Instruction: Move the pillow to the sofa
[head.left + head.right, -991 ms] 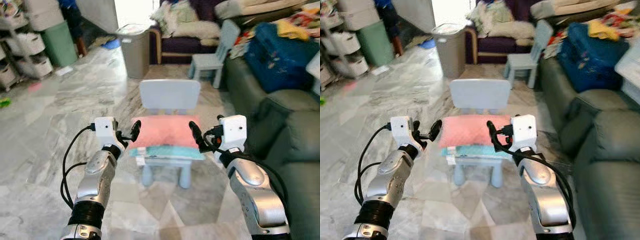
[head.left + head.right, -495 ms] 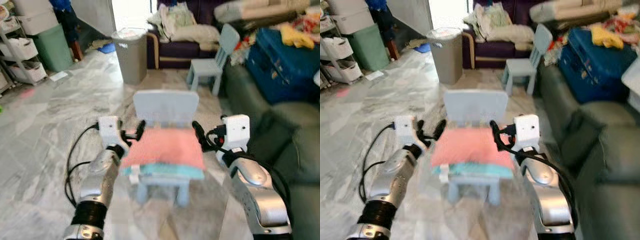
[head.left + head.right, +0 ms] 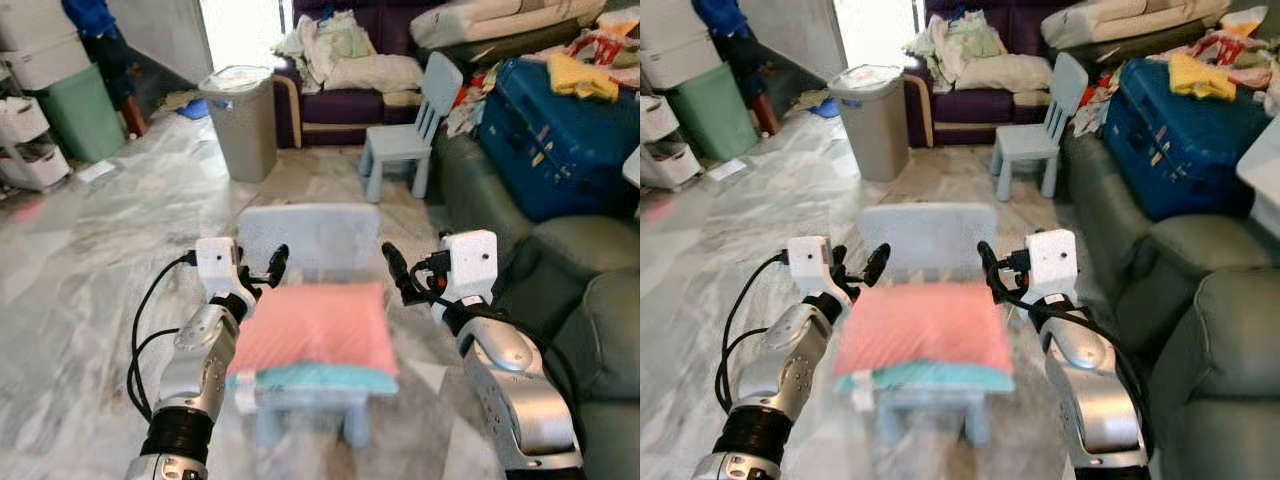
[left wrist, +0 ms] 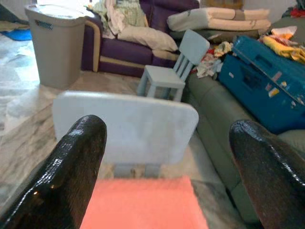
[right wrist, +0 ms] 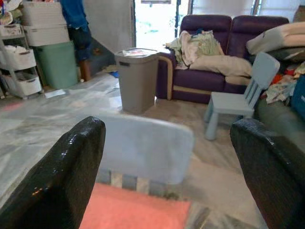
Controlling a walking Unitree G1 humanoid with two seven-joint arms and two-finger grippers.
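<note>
A pink pillow lies on a teal cushion on the seat of a small light blue chair straight ahead. My left gripper is open in the air above and short of the pillow. To the right of it, also in the air, my right gripper is open too. Neither touches the pillow. The left wrist view looks between its black fingers over the pillow at the chair back. The right wrist view has the same pillow and chair back. A dark green sofa runs along my right.
A purple sofa piled with laundry stands at the back, with a grey bin to its left. A second light blue chair and a blue suitcase sit at the green sofa's far end. A green bin stands far left.
The whole view has shifted: the chair and pillow now sit nearer and lower in it. Both grippers stay open, still in the air above and short of the pillow.
</note>
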